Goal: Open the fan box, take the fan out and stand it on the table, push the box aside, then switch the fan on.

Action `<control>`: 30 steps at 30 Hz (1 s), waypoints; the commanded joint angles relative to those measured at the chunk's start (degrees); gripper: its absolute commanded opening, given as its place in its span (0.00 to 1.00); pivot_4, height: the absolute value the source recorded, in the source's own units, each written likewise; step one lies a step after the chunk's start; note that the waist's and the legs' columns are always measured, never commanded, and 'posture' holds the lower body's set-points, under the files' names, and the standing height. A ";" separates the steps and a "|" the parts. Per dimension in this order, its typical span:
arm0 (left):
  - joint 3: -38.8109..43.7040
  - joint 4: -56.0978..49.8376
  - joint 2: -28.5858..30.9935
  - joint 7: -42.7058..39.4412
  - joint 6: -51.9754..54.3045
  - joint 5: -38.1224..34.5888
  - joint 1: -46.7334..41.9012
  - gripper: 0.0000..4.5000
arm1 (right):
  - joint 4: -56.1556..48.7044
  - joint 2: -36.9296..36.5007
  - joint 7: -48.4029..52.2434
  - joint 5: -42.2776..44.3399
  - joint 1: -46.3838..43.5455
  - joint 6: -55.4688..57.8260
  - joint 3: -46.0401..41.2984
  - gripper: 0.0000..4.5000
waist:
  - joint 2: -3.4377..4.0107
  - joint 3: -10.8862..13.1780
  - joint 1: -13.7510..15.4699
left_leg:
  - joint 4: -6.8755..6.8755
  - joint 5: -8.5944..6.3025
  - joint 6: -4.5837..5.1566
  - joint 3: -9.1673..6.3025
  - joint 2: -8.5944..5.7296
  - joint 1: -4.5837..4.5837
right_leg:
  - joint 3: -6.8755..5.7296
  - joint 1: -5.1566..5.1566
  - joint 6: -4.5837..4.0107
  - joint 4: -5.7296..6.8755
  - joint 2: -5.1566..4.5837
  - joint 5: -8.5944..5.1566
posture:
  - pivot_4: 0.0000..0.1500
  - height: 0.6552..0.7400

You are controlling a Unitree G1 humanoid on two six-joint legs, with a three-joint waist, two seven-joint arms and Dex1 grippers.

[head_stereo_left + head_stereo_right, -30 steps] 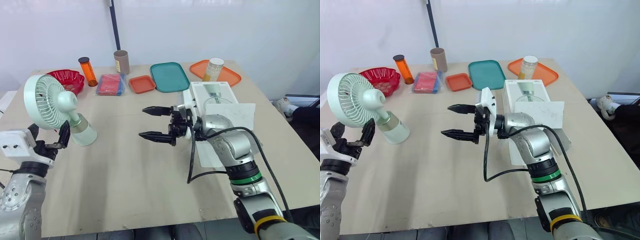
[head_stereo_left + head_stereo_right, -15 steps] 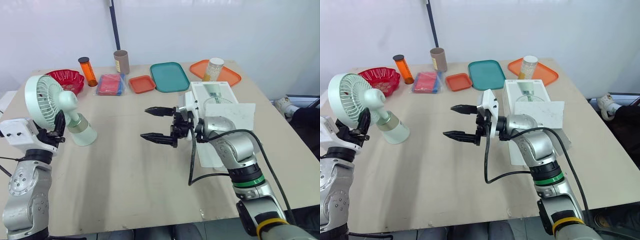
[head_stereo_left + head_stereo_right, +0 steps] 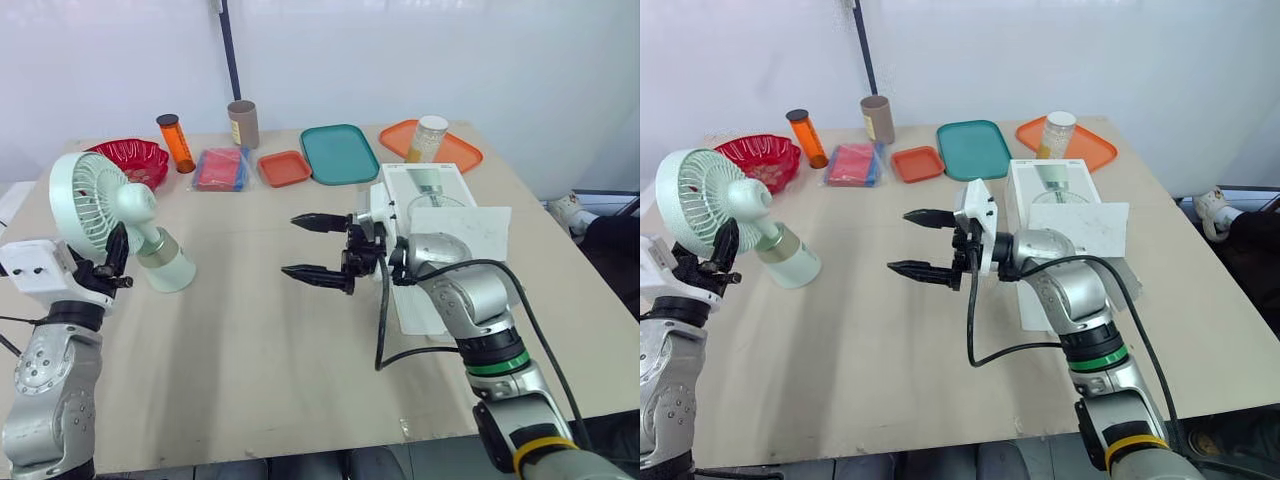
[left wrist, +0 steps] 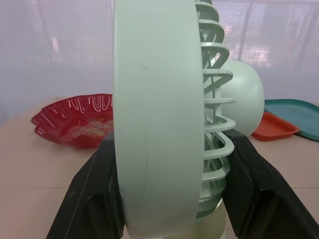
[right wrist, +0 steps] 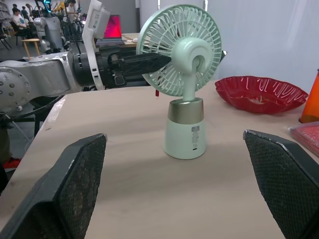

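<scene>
In the left wrist view the fan [image 4: 154,124] runs off the top and bottom edges, and its head hides most of its own base and part of the red bowl [image 4: 70,124]. The left gripper [image 3: 116,262] has its jaws clamped on that head, with their roots cut off by the picture's edge. The right gripper [image 3: 288,245] has wide-apart jaws that are cropped in its wrist view. The right arm [image 3: 470,295] covers part of the fan box [image 3: 430,185]. The fan's label print is too small to read. The people [image 5: 20,17] beyond the bench [image 5: 124,189] are blurred.

— Where's the fan [image 3: 110,215]?
— Upright on the tabletop [image 3: 260,360], far left, head straddled by the left tool [image 3: 112,262].
— And the right tool [image 3: 289,245]?
— Spread wide mid-tabletop, pointing fanward, well apart. Backed by the white box [image 3: 430,185].
</scene>
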 commanded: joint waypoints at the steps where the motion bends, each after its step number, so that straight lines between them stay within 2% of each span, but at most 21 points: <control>1: -0.27 -6.92 1.66 -1.92 0.75 -4.32 -0.79 0.44 | 0.34 1.54 -2.02 -0.38 -3.33 0.03 -1.11 1.00 | -0.02 0.01 0.00 | 0.00 0.01 -0.02 -0.02 0.00 -0.02 | 0.00 -0.01 0.00 0.00 0.00 0.00 | 1.00 0.98; 5: -2.37 -12.86 3.53 -1.48 4.69 -6.61 -1.08 0.44 | 2.66 3.03 -5.37 -3.99 -7.72 1.90 0.99 1.00 | -0.10 0.06 -0.04 | 0.00 0.04 -0.08 -0.02 0.00 -0.05 | 0.00 -0.05 -0.01 0.00 0.00 0.02 | 1.00 0.98; 8: -5.78 -14.87 3.83 -1.00 6.00 -5.45 -1.78 0.44 | 3.08 4.57 -7.47 -4.64 -10.77 4.46 1.62 1.00 | -0.10 0.06 -0.06 | -0.05 0.06 -0.11 -0.02 0.00 -0.06 | 0.00 -0.09 -0.02 0.00 0.00 0.03 | 1.00 0.98; 19: -9.93 -13.50 1.94 0.27 5.15 -1.77 -3.89 0.44 | 5.10 8.63 -12.88 -7.58 -13.97 11.15 4.31 1.00 | -0.10 0.06 -0.12 | -0.06 0.07 -0.13 -0.02 0.00 -0.08 | 0.00 -0.13 -0.05 0.01 0.02 0.05 | 1.00 0.98; 30: -10.06 -14.47 1.98 0.78 6.47 -2.15 -4.94 0.44 | 9.33 14.97 -17.66 -10.33 -14.96 12.79 5.27 1.00 | -0.10 0.06 -0.22 | -0.06 0.08 -0.15 -0.02 0.00 -0.17 | 0.00 -0.24 -0.06 0.02 0.02 0.06 | 1.00 0.98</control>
